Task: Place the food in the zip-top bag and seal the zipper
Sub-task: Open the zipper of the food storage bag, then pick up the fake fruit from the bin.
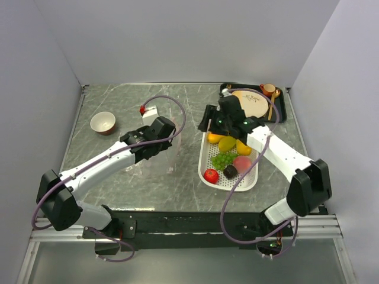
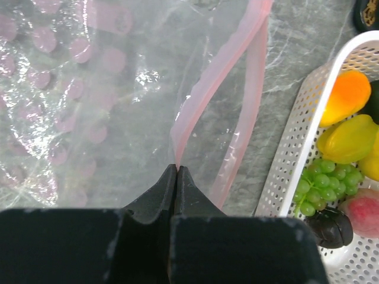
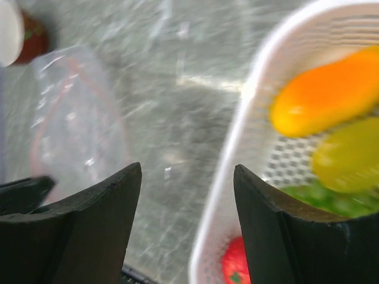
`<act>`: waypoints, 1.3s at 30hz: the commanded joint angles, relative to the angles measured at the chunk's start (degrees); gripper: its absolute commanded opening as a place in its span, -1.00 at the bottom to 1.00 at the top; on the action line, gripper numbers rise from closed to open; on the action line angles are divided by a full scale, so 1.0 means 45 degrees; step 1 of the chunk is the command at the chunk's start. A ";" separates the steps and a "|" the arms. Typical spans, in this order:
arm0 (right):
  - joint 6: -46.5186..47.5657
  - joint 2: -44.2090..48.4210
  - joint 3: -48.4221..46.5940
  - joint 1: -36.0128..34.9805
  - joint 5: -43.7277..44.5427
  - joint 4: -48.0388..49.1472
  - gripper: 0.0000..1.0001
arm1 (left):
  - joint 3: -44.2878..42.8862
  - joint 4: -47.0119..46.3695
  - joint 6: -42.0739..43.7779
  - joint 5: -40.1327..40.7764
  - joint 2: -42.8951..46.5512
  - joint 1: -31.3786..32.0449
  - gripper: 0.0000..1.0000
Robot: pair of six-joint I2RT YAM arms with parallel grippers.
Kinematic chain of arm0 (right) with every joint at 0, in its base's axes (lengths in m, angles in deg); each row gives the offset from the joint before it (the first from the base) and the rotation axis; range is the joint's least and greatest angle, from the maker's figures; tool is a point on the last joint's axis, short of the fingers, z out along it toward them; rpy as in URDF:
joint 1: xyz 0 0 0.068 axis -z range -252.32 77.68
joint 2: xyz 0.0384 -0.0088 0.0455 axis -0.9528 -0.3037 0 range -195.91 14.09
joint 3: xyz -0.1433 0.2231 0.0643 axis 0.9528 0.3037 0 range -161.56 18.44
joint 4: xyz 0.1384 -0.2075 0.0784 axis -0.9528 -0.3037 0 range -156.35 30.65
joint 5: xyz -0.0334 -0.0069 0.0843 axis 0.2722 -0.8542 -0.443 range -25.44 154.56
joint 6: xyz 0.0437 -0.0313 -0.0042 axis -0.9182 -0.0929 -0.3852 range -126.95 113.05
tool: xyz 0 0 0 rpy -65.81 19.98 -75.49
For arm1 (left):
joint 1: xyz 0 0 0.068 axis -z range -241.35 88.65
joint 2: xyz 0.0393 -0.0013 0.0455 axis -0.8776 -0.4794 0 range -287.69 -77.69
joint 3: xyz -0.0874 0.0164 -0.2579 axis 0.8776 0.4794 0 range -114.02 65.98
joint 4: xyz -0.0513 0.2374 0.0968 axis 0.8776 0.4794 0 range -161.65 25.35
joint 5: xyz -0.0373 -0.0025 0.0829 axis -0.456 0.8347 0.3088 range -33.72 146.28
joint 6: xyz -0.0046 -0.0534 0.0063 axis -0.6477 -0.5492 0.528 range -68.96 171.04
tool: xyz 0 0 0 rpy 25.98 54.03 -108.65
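Zipper point(image 2: 206, 89) lies pinched between the left claw point(image 2: 176, 171) tips.

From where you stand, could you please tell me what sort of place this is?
Probably a robot lab test cell, not a kitchen: grey walls box in the table, the left arm and right arm are mounted on a rail, and the toy fruit sits in a white basket.
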State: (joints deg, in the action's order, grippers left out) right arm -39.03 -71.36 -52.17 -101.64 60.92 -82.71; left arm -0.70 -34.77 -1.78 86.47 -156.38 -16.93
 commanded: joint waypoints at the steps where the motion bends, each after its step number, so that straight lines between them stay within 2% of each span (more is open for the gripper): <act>1: 0.0233 0.0997 0.1313 0.0421 0.2349 -0.0982 0.58 | 0.0187 -0.0930 0.0389 -0.0459 -0.0070 -0.0048 -0.97; 3: -0.0040 0.1311 0.2111 0.1042 0.2100 -0.1235 0.69 | 0.0207 -0.1008 0.0448 -0.0577 -0.0129 -0.0087 -0.98; 4: -0.0137 0.1642 0.2426 0.1279 0.1228 -0.1217 0.74 | 0.0227 -0.1028 0.0487 -0.0616 -0.0149 -0.0087 -0.98; 7: -0.0586 0.2325 0.3657 0.1904 0.0538 -0.0983 0.73 | 0.0363 -0.1165 0.0585 -0.0733 -0.0129 -0.0106 -0.96; 11: -0.0626 0.2602 0.4323 0.1945 -0.0223 -0.0826 0.71 | 0.0617 -0.1671 0.0780 -0.1065 0.0046 -0.0165 -0.96; 24: -0.0197 0.0533 0.3836 0.1673 0.0027 -0.1529 0.59 | 0.0754 -0.1712 0.0975 -0.1281 0.0183 -0.0302 -0.92; 31: -0.0372 -0.0736 0.3738 0.1496 0.0301 -0.1080 0.53 | 0.0813 -0.1966 0.1229 -0.1261 0.0379 -0.0419 -0.86; 35: -0.0353 -0.1187 0.3658 0.1457 0.0262 -0.0866 0.31 | 0.0715 -0.1751 0.1190 -0.1261 0.0164 -0.0438 -0.89; 39: -0.0353 -0.0701 0.3874 0.1477 -0.0031 -0.0397 -0.13 | 0.0773 -0.1849 0.1190 -0.1358 0.0183 -0.0438 -0.88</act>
State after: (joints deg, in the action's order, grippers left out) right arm -40.78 -76.24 -33.92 -94.76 60.13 -87.60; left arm 3.52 -41.85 2.35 80.94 -156.38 -18.74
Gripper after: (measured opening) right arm 0.519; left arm 0.062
